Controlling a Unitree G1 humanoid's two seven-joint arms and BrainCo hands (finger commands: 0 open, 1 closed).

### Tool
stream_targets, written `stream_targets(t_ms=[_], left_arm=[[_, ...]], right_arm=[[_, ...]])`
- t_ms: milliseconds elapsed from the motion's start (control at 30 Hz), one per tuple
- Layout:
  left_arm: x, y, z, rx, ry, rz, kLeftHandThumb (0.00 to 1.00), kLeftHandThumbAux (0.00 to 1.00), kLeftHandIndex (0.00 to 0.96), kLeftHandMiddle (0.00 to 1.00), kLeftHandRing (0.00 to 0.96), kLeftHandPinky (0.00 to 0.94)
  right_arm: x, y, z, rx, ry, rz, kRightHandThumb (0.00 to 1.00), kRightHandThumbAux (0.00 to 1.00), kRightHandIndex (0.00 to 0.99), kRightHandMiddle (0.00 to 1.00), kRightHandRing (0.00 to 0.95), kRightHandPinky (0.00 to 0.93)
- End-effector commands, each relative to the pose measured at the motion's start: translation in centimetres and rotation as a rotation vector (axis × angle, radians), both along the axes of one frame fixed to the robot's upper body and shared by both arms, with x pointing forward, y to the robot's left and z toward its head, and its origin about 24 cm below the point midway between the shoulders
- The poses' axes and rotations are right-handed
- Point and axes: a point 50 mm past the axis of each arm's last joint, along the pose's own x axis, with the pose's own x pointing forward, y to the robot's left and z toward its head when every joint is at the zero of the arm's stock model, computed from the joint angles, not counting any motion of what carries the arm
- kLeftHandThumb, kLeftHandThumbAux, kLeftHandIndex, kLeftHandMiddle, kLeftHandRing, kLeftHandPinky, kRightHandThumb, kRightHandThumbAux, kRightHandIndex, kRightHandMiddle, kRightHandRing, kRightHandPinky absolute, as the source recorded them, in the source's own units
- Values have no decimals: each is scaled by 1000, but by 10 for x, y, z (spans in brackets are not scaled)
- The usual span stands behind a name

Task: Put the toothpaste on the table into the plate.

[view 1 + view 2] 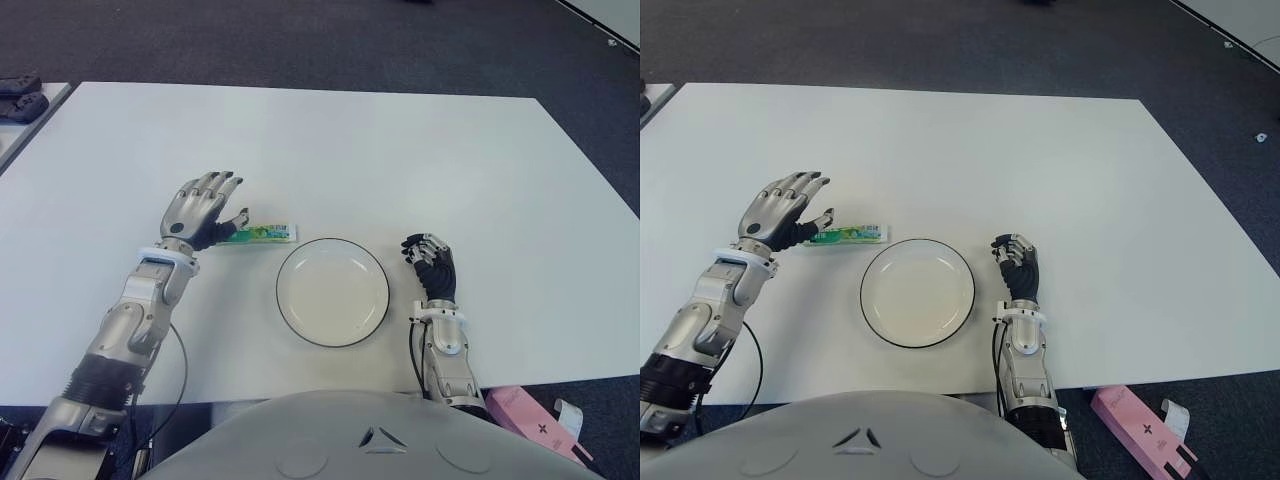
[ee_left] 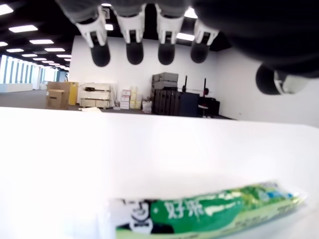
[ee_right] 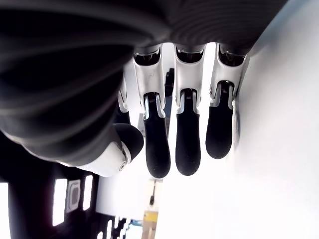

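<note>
A: Your counter [image 1: 400,150] is wide and white, with the plate [image 1: 332,291] sitting near its front edge, nothing in it yet.

B: And the hands?

A: Your left robot hand [image 1: 205,212] hovers on the plate's left, fingers spread and released, holding nothing. Its wrist view shows the fingertips [image 2: 135,52] above the tube with clear air between. Your right robot hand [image 1: 430,262] shows just right of the plate, fingers loosely curled, grasping nothing.

B: Where's the toothpaste?

A: The toothpaste [image 1: 262,234] lies flat on the counter, one end under the left hand, the other pointing toward the plate's rim, close to it but apart.

B: What could go wrong from here?

A: The tube is thin and lies flat, so if you close the fingers too high they'll likely skim over it; too hard a press could squirt it sideways. It may also sag when pinched at one end, and a low carry could catch the rim and shove the plate.
</note>
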Motion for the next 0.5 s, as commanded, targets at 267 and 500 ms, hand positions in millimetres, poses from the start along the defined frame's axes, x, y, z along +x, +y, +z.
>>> stream_targets(t_ms=[267,500], left_arm=[[0,-1,-24,146,161,-139,507,94,0,0,0,0],[0,-1,-31,168,203,-168,521,71,0,0,0,0]], right_arm=[[-6,-2,-6,6,31,-13,707,727,428,504,495,494],[-7,-2,-6,3,33,-14,707,727,428,503,493,492]])
